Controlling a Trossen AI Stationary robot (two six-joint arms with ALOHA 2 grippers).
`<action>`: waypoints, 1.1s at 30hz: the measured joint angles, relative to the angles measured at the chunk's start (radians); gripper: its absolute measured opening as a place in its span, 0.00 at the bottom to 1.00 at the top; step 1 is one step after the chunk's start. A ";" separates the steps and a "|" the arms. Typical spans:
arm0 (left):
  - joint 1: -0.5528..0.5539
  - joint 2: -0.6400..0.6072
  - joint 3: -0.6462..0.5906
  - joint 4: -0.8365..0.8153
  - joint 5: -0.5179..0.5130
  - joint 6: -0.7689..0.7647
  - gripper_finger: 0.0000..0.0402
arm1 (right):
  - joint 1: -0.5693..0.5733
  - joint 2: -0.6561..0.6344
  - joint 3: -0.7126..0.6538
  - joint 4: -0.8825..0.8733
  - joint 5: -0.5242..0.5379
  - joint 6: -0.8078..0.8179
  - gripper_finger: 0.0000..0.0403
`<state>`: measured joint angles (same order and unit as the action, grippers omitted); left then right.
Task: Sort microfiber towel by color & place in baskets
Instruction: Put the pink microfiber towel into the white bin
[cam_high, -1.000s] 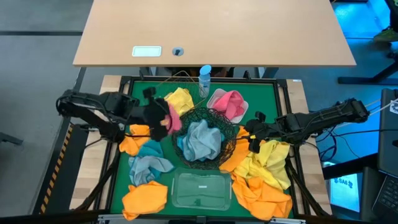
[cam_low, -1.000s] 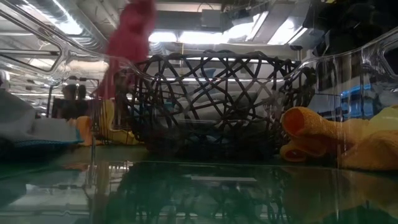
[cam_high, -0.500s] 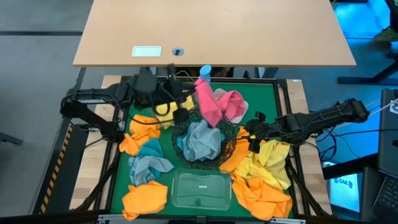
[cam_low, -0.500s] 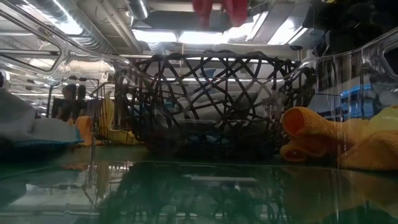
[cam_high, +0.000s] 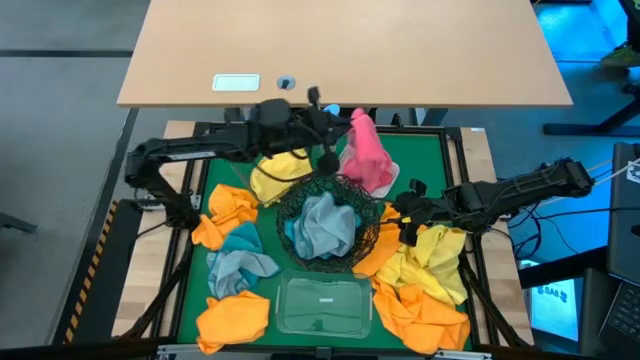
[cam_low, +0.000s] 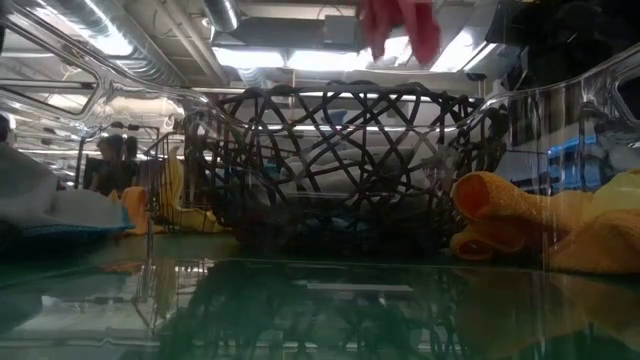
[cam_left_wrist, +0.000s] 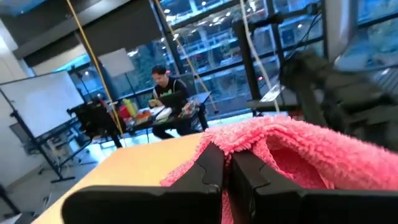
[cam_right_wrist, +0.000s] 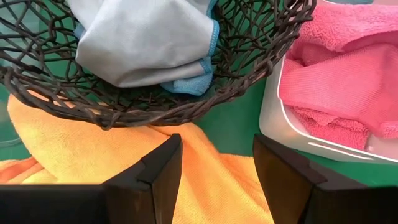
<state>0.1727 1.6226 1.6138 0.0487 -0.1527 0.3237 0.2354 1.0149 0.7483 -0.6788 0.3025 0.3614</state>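
Note:
My left gripper (cam_high: 340, 122) is shut on a pink towel (cam_high: 366, 152) and holds it over the white tray (cam_high: 398, 176), which has pink towels in it. In the low view the pink towel (cam_low: 400, 25) hangs high above the black wire bowl (cam_low: 330, 160). That bowl (cam_high: 372, 232) holds a grey towel (cam_high: 325, 225). My right gripper (cam_high: 405, 217) is open, low over an orange towel (cam_right_wrist: 124, 168) just right of the bowl. A yellow towel (cam_high: 280, 172) lies in the copper wire basket. My left gripper pinches the pink towel between its two fingers at a bunched fold on its upper end (cam_left_wrist: 249, 146). The fingers (cam_left_wrist: 208, 171) come at it about level, from the table's left. The towel hangs below them, lifted clear of the table.
The clear tub (cam_high: 322, 305) stands at the near edge. Loose orange towels (cam_high: 225, 215) (cam_high: 235, 318) (cam_high: 420, 312), a yellow one (cam_high: 432, 258) and a grey-teal one (cam_high: 240, 262) lie around the bowl. A wooden desk (cam_high: 340, 50) stands beyond the far edge.
My left gripper has carried the pink towel up from the bowl's left side, then toward the far edge and right. It now hangs over the white tray. The arm has stretched out rightward.

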 joint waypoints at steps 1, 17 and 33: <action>0.008 0.019 0.000 0.001 0.001 0.000 0.00 | 0.000 0.000 0.000 0.000 0.000 0.000 0.48; 0.081 0.364 -0.001 -0.025 0.002 -0.085 0.00 | 0.000 0.000 0.000 0.006 -0.087 0.001 0.48; 0.082 0.501 -0.001 -0.198 -0.047 -0.086 0.00 | 0.000 0.000 0.000 0.005 -0.087 0.000 0.48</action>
<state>0.2550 2.1238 1.6131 -0.1493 -0.1999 0.2377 0.2356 1.0149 0.7483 -0.6739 0.2153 0.3614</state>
